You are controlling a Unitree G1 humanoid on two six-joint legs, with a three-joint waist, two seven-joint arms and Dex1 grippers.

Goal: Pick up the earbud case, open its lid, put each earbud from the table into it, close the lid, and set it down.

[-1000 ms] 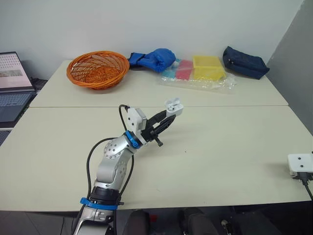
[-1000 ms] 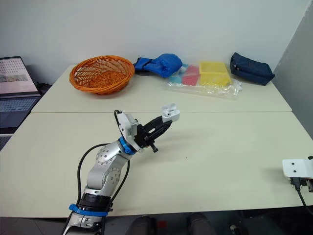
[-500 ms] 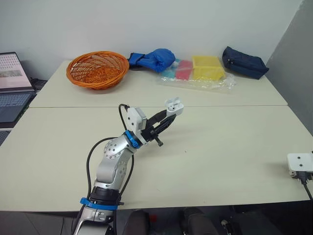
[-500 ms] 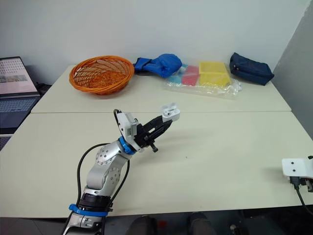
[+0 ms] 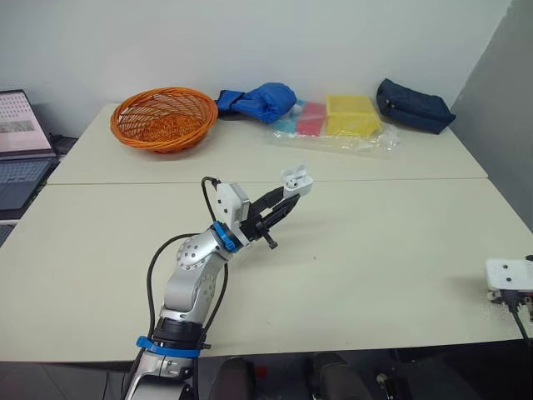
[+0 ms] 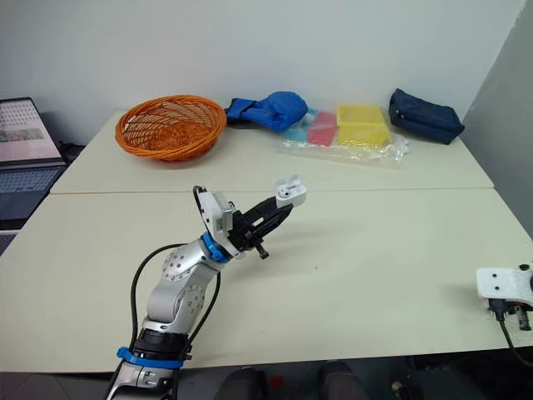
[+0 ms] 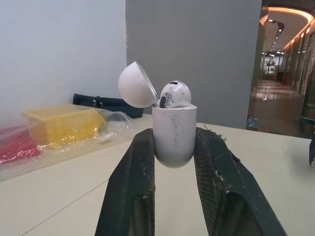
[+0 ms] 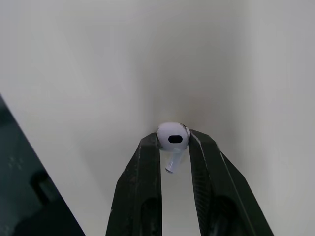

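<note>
While our left gripper [image 5: 287, 198] clamps the earbud case [image 7: 173, 137] by its lower flanks, lid [image 7: 135, 84] up, first earbud [image 7: 173, 93] seated | right gripper [image 8: 174, 147] nips second earbud [image 8: 173, 138] at its tips, stem hanging between the fingers | we judge both light, hard, slick: hold gently by the flanks | we read no brand or writing

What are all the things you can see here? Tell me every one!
earbud case: 1, white, lid open, in left gripper
earbud: 1, white, inside case
second earbud: 1, white, in right gripper
basket: 1, orange, far table
bundle: 1, blue, beside basket
yellow box: 1, in clear bag
pouch: 1, dark blue, far right
laptop: 1, far left
tables: 2, cream
left gripper: black, shut
right gripper: black, shut
</note>
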